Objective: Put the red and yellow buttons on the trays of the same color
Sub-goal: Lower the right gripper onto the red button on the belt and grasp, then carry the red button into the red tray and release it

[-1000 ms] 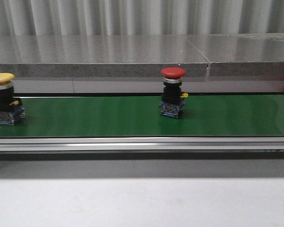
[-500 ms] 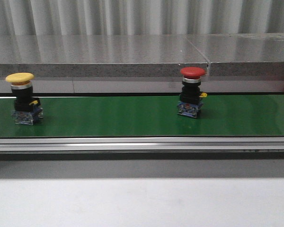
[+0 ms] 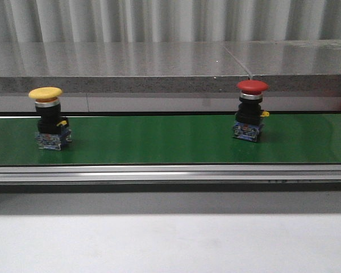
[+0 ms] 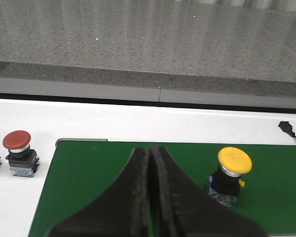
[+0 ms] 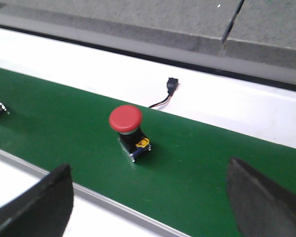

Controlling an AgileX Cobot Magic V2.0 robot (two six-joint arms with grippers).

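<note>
No tray shows in any view, and both arms are out of the front view. A green conveyor belt point(image 3: 159, 139) runs across, in front of a grey stone ledge point(image 3: 131, 62) and a corrugated wall. The yellow button point(image 3: 51, 118) stands upright at the belt's left, the red button point(image 3: 250, 111) upright right of centre, well apart. The left gripper point(image 4: 150, 197) has its fingers pressed together, empty; the right gripper point(image 5: 148, 197) is spread wide above the red button.

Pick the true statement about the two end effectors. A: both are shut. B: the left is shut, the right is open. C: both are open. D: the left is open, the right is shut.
B: the left end effector has its fingers pressed together, while the right end effector has its fingers spread wide near the red button.
</note>
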